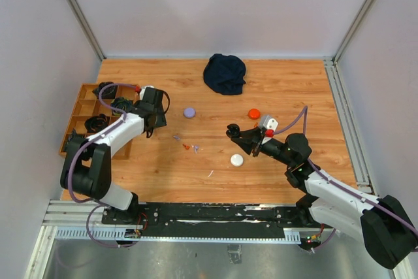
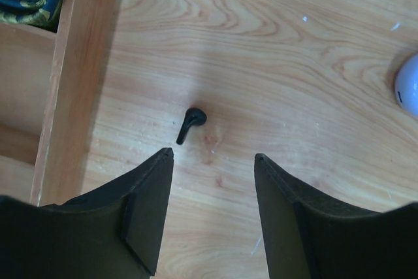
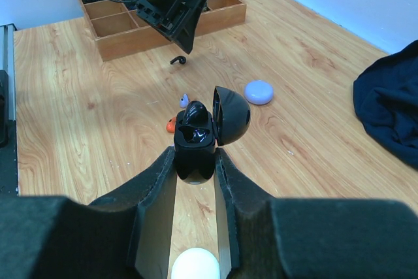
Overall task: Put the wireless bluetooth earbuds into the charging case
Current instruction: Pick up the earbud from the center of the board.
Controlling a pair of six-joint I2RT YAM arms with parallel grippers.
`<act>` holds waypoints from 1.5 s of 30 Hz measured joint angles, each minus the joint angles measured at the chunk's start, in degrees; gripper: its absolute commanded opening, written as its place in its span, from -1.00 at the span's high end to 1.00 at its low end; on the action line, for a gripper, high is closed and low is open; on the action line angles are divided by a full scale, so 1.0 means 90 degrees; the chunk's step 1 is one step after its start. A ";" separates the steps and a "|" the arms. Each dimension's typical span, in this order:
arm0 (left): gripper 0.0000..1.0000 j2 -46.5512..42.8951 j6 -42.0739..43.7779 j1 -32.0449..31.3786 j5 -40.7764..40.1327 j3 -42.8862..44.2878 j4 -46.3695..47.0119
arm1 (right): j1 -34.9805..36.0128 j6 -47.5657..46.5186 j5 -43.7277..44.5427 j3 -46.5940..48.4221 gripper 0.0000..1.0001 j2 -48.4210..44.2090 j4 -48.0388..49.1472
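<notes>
My right gripper (image 3: 196,156) is shut on an open black charging case (image 3: 194,151) and holds it above the table; it also shows in the top view (image 1: 235,132). One black earbud (image 3: 194,114) sits in the case, whose lid (image 3: 230,114) stands open to the right. Another black earbud (image 2: 191,124) lies on the wood just ahead of my open, empty left gripper (image 2: 213,155), beside the tray. It also shows in the right wrist view (image 3: 177,61). An orange earbud (image 3: 171,125) and a purple earbud (image 3: 184,100) lie beyond the case.
A wooden compartment tray (image 1: 83,106) holding dark items stands at the left. A purple case (image 1: 189,112), an orange case (image 1: 254,114) and a white case (image 1: 236,159) lie mid-table. A dark cloth (image 1: 225,73) sits at the back. A tiny white piece (image 1: 210,174) lies near the front.
</notes>
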 measured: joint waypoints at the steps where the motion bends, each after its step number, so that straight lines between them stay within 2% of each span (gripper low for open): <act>1: -0.08 0.0109 0.0015 0.0044 0.0015 0.0056 -0.0005 | 0.0000 0.0000 0.0000 0.0000 0.96 0.0000 -0.0012; 11: 0.04 0.1090 0.0177 0.0549 0.0427 0.0335 0.0017 | 0.0000 0.0000 0.0002 0.0000 0.96 0.0000 -0.0095; 21: 0.19 0.1469 0.0374 0.0746 0.0653 0.0498 0.0022 | 0.0000 0.0000 0.0002 0.0000 0.96 0.0015 -0.0095; 27: 0.40 0.1564 0.0413 0.0772 0.0818 0.0597 0.0061 | 0.0000 0.0000 0.0002 0.0000 0.96 0.0032 -0.0095; 32: 0.42 0.1564 0.0415 0.0772 0.0899 0.0597 0.0061 | 0.0000 0.0000 0.0005 0.0000 0.96 0.0051 -0.0097; 36: 0.55 0.1537 0.0408 0.0775 0.0959 0.0583 0.0022 | 0.0000 0.0000 0.0005 0.0000 0.96 0.0053 -0.0097; 45: 0.64 0.1299 0.0374 0.0772 0.1139 0.0384 -0.0160 | 0.0000 0.0000 0.0005 0.0000 0.96 0.0053 -0.0114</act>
